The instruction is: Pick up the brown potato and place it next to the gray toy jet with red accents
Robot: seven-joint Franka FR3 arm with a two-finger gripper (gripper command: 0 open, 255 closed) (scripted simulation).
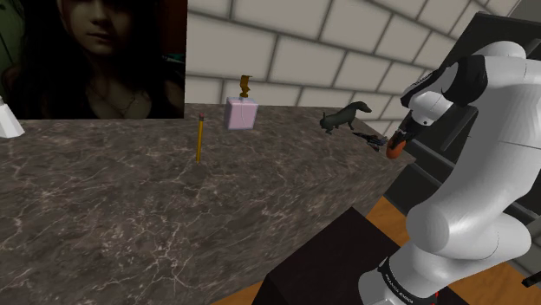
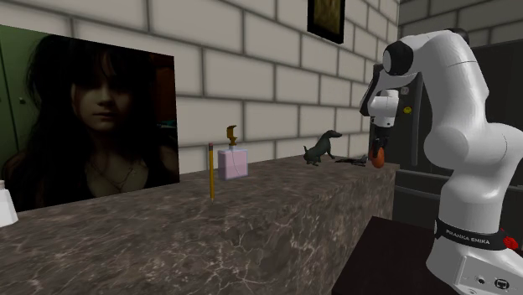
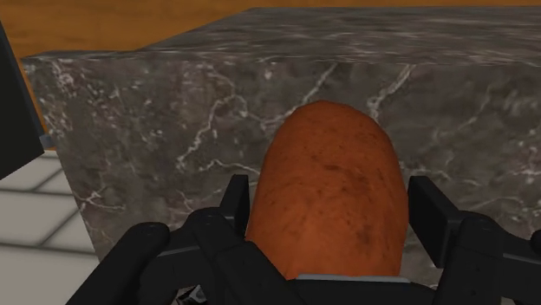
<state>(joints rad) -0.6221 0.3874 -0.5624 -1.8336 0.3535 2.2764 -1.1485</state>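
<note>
My black gripper (image 3: 329, 208) is shut on an orange-brown potato (image 3: 328, 195), which fills the space between the two fingers (image 3: 431, 210). In the shoulder view the potato (image 1: 394, 146) hangs in the gripper (image 1: 398, 139) just above the dark marble counter's (image 1: 156, 208) right corner. A small dark toy jet (image 1: 374, 139) lies on the counter right beside the potato. From the second exterior view the gripper (image 2: 379, 148) points down with the potato (image 2: 379, 157) next to the jet (image 2: 355, 161).
A dark animal figure (image 1: 344, 115) stands behind the jet. A pink box (image 1: 241, 113) with a brown figurine (image 1: 245, 84), an upright pencil (image 1: 199, 137) and a white object (image 1: 7, 118) also stand on the counter. A portrait (image 1: 91, 56) leans on the brick wall. The stand (image 1: 338, 260) is at the counter's near edge.
</note>
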